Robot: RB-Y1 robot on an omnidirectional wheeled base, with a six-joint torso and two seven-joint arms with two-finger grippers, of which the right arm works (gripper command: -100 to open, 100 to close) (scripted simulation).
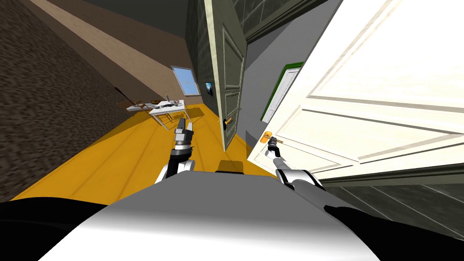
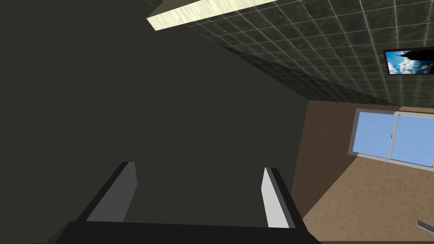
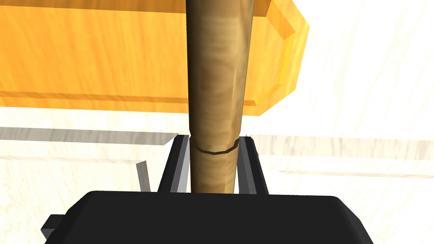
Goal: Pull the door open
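Right hand (image 3: 215,142) clamped on brown lever (image 3: 216,76) of white door (image 1: 371,81). Left hand (image 2: 199,167) idle, fingers apart. Risk: a pull off the hinge arc could slide the grip along the lever and lose it.

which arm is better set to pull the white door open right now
Right. The right gripper is shut on the brown lever handle of the white door, so it can pull straight away. The left gripper is open, holding nothing, out over the orange floor, away from that door.

Right claw (image 3: 214,144) pinches the brown handle (image 3: 217,76), orange plate (image 3: 84,55) and white door (image 3: 364,84) behind it.
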